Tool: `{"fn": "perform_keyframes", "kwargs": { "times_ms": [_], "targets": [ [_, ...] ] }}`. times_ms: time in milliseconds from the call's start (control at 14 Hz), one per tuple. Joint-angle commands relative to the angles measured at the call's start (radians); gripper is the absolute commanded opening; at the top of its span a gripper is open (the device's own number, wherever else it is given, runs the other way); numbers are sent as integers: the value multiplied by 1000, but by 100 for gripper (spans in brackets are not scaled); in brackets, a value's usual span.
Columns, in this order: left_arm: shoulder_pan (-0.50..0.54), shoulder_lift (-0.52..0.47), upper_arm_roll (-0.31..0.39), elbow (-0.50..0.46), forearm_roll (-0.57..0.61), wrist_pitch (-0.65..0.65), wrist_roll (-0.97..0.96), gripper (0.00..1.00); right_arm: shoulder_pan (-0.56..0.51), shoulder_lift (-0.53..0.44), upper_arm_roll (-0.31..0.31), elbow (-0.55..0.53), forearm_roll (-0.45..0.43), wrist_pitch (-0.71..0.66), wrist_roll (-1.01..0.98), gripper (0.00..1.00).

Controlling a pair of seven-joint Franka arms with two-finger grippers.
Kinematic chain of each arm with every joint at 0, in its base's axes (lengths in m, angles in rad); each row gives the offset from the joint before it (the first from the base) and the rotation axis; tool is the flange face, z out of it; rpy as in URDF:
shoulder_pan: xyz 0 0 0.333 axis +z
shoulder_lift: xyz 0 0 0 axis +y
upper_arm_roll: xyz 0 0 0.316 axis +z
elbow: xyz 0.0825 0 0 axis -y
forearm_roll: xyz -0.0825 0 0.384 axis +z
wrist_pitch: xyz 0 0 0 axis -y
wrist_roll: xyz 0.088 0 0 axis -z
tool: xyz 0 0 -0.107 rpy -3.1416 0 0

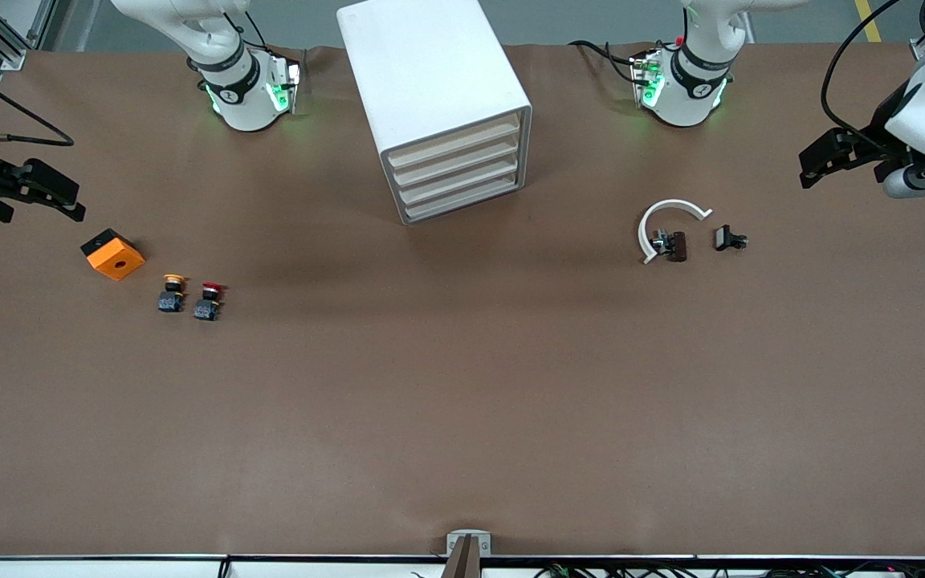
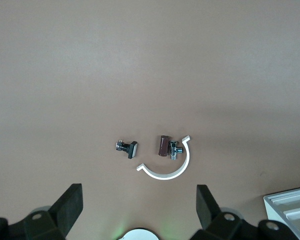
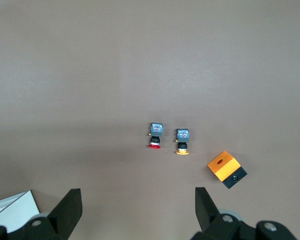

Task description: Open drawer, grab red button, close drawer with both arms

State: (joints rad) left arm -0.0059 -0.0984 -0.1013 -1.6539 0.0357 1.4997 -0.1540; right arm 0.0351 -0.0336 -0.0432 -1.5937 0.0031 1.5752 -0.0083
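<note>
The front view shows the cabinet at upper centre, its drawer shut flush, second from the top. The button lies at left centre, just beside the yellow-capped button, with the orange cube near them. The wrist views show both pincers spread wide and holding nothing; in the front view the right gripper is at the frame's left edge, the left gripper at its right edge. A white curved piece, a brown part and a small black part lie at right centre.
</note>
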Motion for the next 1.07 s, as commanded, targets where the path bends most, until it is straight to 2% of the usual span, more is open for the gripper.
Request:
{"fn": "perform_keyframes", "kwargs": {
  "times_ms": [0, 1000],
  "targets": [
    [4, -6, -1, -7, -16, 8, 14, 100, -21, -6, 17, 9, -2, 3, -5, 100],
    [-3, -15, -43, -3, -16, -1, -15, 100, -47, 4, 23, 40, 12, -1, 1, 100]
  ]
}}
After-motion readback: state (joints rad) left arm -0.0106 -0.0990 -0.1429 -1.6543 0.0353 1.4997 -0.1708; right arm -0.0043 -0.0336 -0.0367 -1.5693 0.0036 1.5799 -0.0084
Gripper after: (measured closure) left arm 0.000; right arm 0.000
